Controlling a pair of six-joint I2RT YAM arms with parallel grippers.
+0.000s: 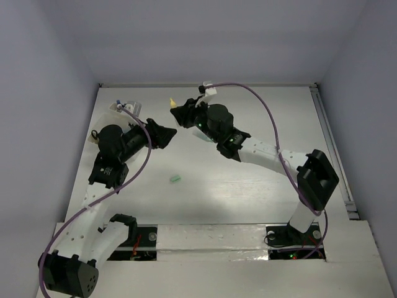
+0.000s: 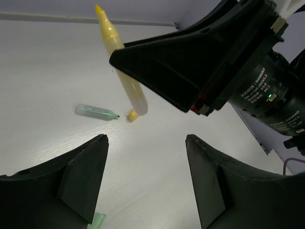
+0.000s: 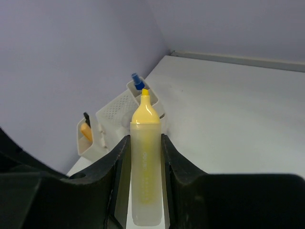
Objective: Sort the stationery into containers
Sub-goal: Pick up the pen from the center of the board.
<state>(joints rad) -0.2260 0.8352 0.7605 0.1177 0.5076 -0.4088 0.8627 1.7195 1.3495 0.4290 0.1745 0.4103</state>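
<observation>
My right gripper (image 1: 178, 113) is shut on a yellow marker (image 3: 145, 167) and holds it above the table, tip up; the tip shows in the top view (image 1: 173, 101). In the left wrist view the marker (image 2: 119, 57) hangs slanted from the right gripper's black fingers (image 2: 162, 67). My left gripper (image 1: 165, 134) is open and empty, just left of the right gripper; its jaws (image 2: 147, 143) stand wide apart over bare table. A green marker (image 2: 96, 112) and a small yellow piece (image 2: 132, 116) lie beyond them. A green eraser (image 1: 175, 179) lies mid-table.
Off-white bins (image 3: 119, 112) stand at the far left by the wall, also in the top view (image 1: 126, 109). One holds a blue-capped pen (image 3: 137, 81), another an orange item with a black end (image 3: 86, 130). The purple cables loop over both arms.
</observation>
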